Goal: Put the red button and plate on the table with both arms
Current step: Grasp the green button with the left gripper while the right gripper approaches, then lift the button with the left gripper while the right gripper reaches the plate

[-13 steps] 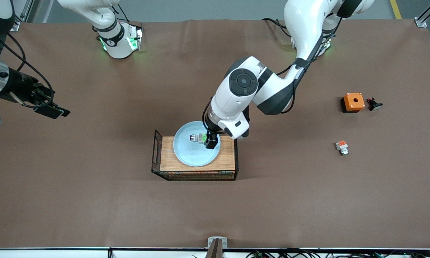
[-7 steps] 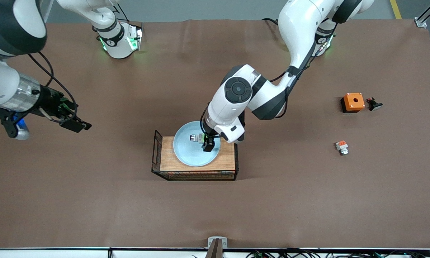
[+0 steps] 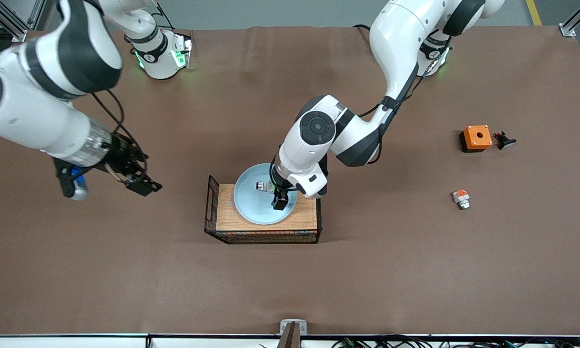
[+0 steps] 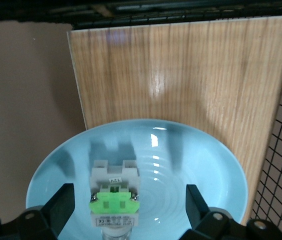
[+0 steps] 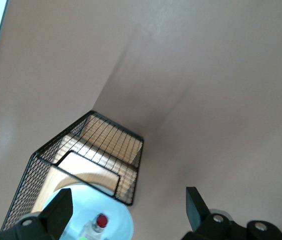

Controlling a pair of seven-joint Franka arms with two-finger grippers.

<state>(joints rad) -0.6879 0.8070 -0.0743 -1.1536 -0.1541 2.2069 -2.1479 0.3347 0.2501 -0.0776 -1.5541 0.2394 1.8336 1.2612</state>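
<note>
Covering the table (image 3: 415, 270), a brown sheet bears the wire rack (image 3: 263, 227).

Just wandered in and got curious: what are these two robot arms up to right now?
The left gripper is down over a pale-blue plate that sits on a wooden-topped wire rack. Its fingers are open on either side of the red button, a tiny unit with a green block lying in the plate, not yet gripped. The right gripper, also open, hangs over the brown table toward the right arm's end, beside the rack. Neither thing is on the table yet.
</note>
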